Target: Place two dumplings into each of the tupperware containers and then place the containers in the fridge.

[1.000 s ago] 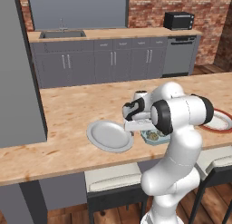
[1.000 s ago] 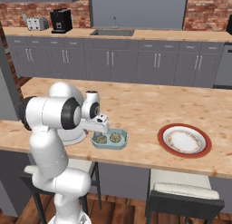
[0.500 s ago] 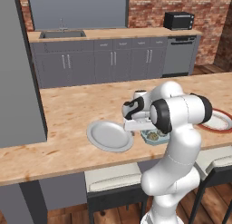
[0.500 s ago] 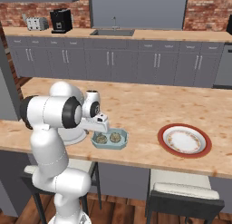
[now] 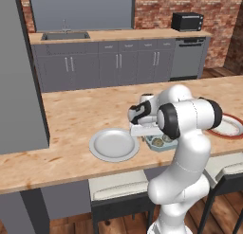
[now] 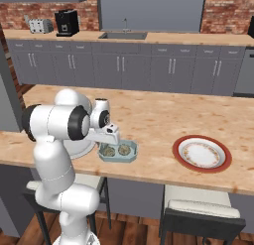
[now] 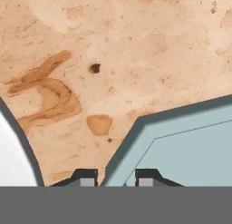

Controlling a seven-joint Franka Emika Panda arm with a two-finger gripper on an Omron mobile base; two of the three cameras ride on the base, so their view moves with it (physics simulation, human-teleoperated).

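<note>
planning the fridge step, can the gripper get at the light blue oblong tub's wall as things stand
Probably yes: the gripper already straddles the light blue oblong tub's wall at one clipped corner, one tip on each side, nothing between.

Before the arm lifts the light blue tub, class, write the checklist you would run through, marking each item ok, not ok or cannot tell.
1. Two dumplings inside the light blue tub: ok.
2. Pincer straddles the tub's wall, one fingertip outside, one inside: ok.
3. Pincer firmly closed on the wall: cannot tell.
4. Tub sits flat on the counter: ok.
5. Grey plate lies close beside the tub; clearance for lifting: cannot tell.
6. Red-rimmed plate well apart from the tub: ok.
</note>
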